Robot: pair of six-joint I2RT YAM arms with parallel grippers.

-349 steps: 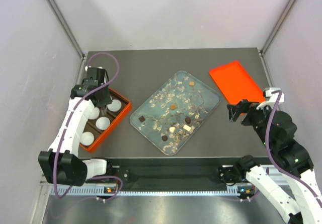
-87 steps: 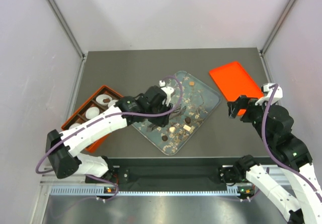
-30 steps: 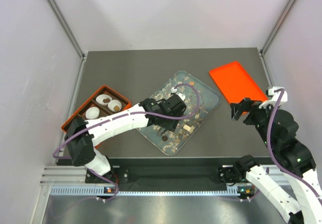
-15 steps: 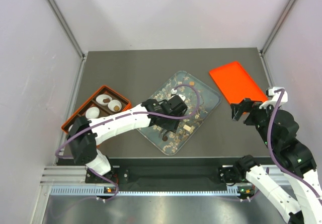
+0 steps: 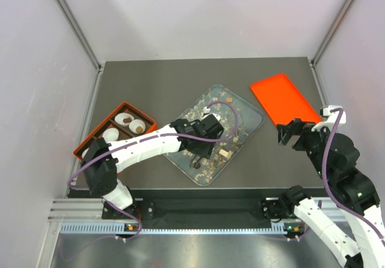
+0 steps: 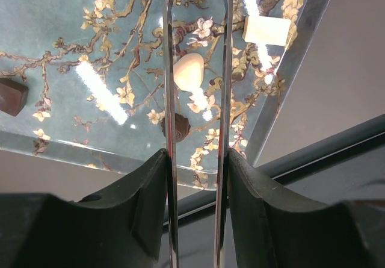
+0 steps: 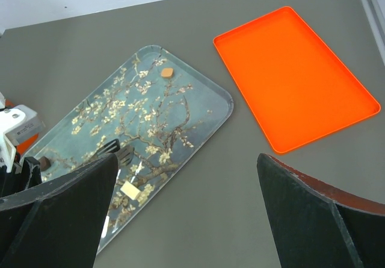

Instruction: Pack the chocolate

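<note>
My left gripper (image 6: 195, 155) (image 5: 207, 130) is shut on a pair of thin metal tongs (image 6: 170, 69), held over the near part of the flowered clear tray (image 6: 289, 69) (image 5: 248, 108). Between the two blades I see a cream oval chocolate (image 6: 188, 72) and a dark round chocolate (image 6: 176, 127) lying on the tray. A white square piece (image 6: 266, 30) (image 7: 130, 190) lies to the right and a dark square piece (image 6: 12, 96) to the left. The tong tips (image 7: 114, 150) stand apart. My right gripper (image 7: 187, 159) (image 5: 283, 134) is open and empty, right of the tray.
An orange box (image 5: 96, 140) with white paper cups, two holding brown pieces (image 5: 138, 127), stands at the left. A flat orange lid (image 5: 283, 98) (image 7: 295, 81) lies at the back right. A small orange piece (image 7: 168, 71) sits at the tray's far end.
The left gripper with the tongs has shifted slightly toward the tray's near edge, and its jaws have narrowed a little. The right arm has barely moved.
</note>
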